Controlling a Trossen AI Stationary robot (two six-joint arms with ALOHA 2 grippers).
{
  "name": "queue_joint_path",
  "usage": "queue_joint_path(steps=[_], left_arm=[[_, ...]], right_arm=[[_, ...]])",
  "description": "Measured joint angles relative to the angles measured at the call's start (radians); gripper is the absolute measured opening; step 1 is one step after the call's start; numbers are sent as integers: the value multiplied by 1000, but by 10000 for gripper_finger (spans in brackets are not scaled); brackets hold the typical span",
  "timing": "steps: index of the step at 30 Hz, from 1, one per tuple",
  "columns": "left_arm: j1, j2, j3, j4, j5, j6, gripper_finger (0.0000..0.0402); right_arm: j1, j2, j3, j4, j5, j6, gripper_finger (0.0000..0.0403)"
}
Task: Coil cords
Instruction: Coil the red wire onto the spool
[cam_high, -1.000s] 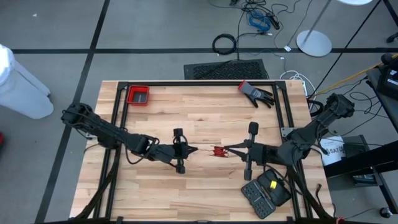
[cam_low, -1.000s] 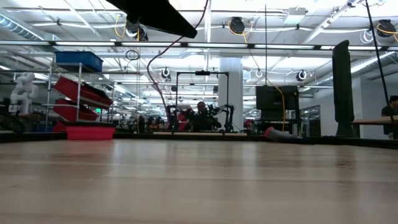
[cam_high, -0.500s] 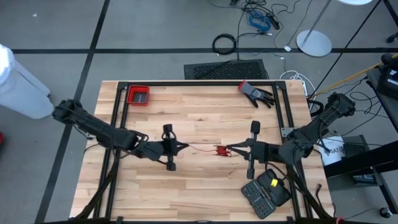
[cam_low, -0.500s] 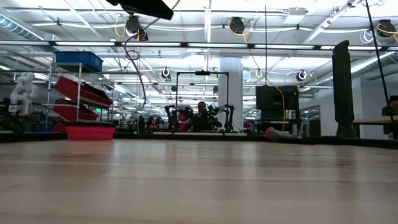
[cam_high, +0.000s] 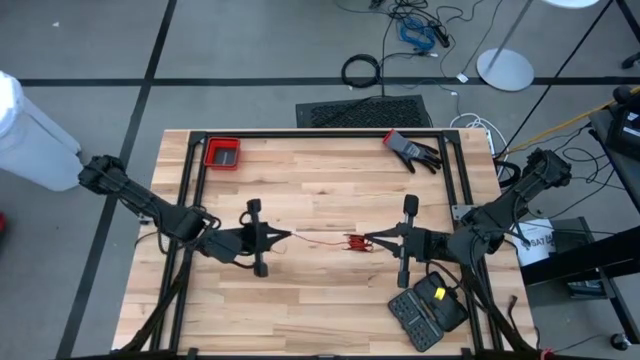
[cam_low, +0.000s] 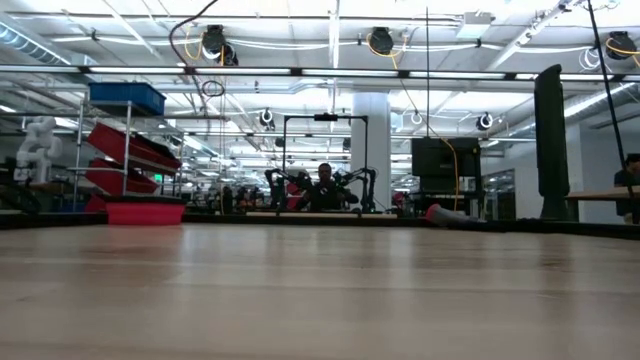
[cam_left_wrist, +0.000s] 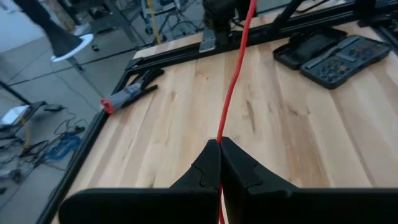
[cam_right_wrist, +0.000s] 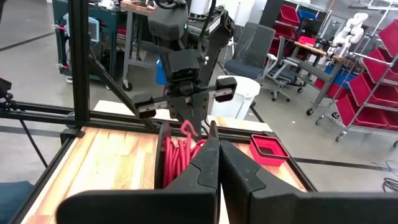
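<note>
Over the middle of the wooden table (cam_high: 330, 190), the red cord (cam_high: 322, 240) is held between the two arms. The left gripper (cam_high: 284, 237) is clamped shut on one end of the cord, and a thin straight run is stretched from it toward the right gripper (cam_high: 367, 241), which is closed on a small bundle of red loops (cam_right_wrist: 177, 157). Part of the cord is thus seen to be gathered already, while the straight run is judged to be left for winding; the black disc cannot be made out. A red tray (cam_high: 222, 153) is placed near the far left corner, a dark glove (cam_high: 411, 150) lies near the far right corner, and a black tool case (cam_high: 427, 312) is set at the near right edge, close under the right arm. None of these is found between the grippers, so the path is judged open; only the case might be brushed if the right arm were lowered. In the low view bare tabletop, the tray and glove at its far edge, a piece of the cord hanging at the top and the room beyond are shown.
</note>
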Motion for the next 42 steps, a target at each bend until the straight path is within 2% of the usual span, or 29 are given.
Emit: queue_joint_path(steps=[5, 27, 42], left_arm=[[-23, -27, 0, -55, -62, -23, 1], [-176, -127, 0, -105, -310, -30, 1], [-266, -174, 0, -181, -428, -75, 1]], right_arm=[[0, 0, 0, 0, -1, 0, 0], [0, -11, 0, -61, -5, 56, 0], [0, -11, 0, -63, -9, 57, 0]])
